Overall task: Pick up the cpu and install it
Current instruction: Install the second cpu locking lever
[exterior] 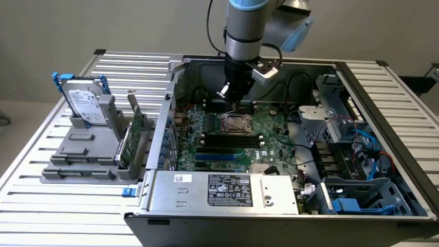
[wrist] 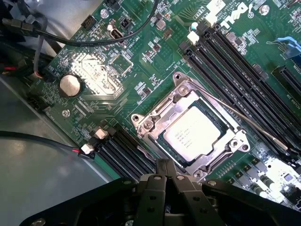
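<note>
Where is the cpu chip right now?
The cpu sits inside the metal-framed socket on the green motherboard, between the black memory slots, just ahead of the shut gripper.

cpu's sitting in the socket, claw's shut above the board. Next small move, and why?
Probably a short straight lift of the claw. The cpu already lies flat inside the socket frame, and the shut claw holds nothing and hangs just off the frame's edge, so rising clear looks safest among the cables and memory slots.
</note>
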Available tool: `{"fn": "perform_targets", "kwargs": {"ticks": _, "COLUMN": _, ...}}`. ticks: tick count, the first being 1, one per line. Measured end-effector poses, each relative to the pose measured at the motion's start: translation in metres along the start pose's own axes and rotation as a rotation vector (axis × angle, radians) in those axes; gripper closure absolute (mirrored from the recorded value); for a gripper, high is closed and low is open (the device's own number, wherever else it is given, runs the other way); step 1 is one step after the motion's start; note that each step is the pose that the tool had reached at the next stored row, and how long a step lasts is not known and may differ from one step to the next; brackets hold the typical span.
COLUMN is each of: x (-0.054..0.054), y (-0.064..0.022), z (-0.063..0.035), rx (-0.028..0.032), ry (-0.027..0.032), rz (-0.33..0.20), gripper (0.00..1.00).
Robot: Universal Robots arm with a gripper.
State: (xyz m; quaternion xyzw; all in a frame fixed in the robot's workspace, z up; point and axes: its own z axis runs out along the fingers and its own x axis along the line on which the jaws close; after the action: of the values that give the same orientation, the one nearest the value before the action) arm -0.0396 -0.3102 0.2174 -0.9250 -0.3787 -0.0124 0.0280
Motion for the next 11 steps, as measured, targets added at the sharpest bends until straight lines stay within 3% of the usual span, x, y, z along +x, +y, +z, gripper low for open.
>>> {"fn": "perform_targets", "kwargs": {"ticks": 11, "x": -0.0049, "y": -0.0048, "z": 0.0, "rx": 0.003, "ry": -0.0026, "rz": -0.004, "gripper": 0.89}}
